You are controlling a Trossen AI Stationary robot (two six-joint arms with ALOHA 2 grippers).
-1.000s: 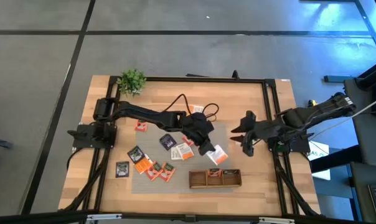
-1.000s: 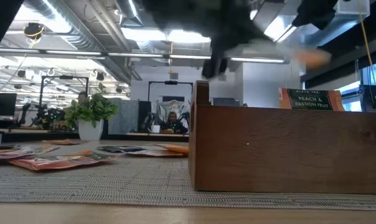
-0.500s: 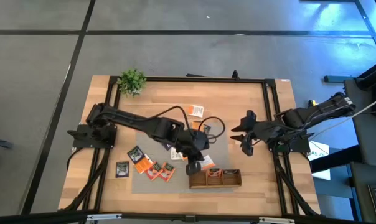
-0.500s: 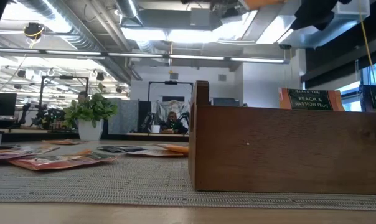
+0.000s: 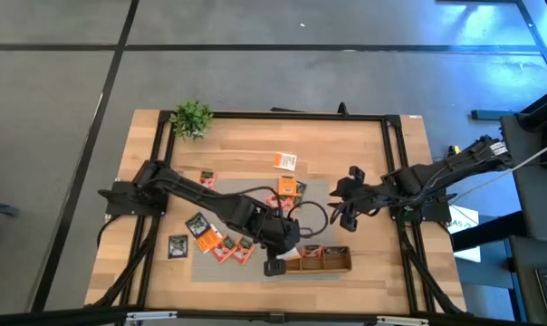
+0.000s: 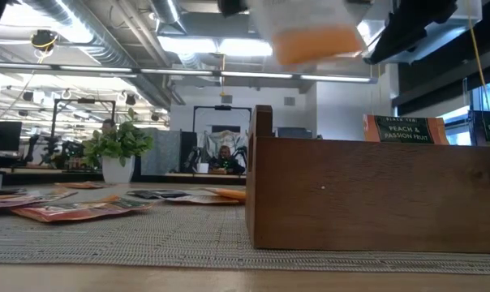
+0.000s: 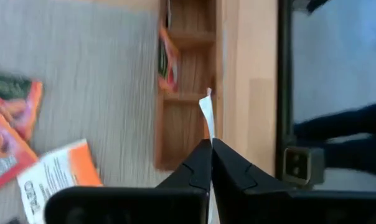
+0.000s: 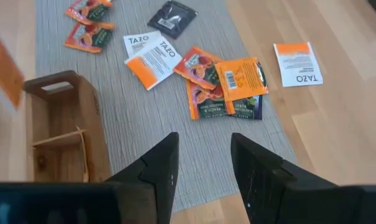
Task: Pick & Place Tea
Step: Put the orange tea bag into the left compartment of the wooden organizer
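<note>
My left gripper (image 5: 273, 264) hangs over the left end of the long wooden tray (image 5: 314, 260), shut on a white-and-orange tea sachet (image 6: 310, 36). In the left wrist view that sachet (image 7: 206, 112) shows edge-on above the tray's compartments (image 7: 187, 81). A peach sachet (image 6: 403, 130) stands upright in the tray. Several more sachets lie flat on the grey mat (image 5: 321, 226): an orange one (image 5: 296, 187), red ones (image 5: 226, 246), a dark one (image 5: 198, 224). My right gripper (image 5: 341, 205) hovers open over the mat's right edge, touching nothing. My left gripper pinches the white-and-orange sachet between its two fingers at one edge (image 7: 208, 127). The fingers point down at it from above. The sachet is lifted clear and sticks out past the fingertips over the tray, thin edge toward the wrist camera.
A small potted plant (image 5: 192, 118) stands at the table's far left corner. One white sachet (image 5: 285, 161) and a dark one (image 5: 178, 244) lie on bare wood off the mat. The right wrist view shows sachets (image 8: 203, 78) beside the tray (image 8: 63, 124).
My left gripper has carried the sachet from over the middle of the mat toward the table's near edge, ending above the tray's left end, and stayed shut. My right gripper has drifted a little toward the table's left.
</note>
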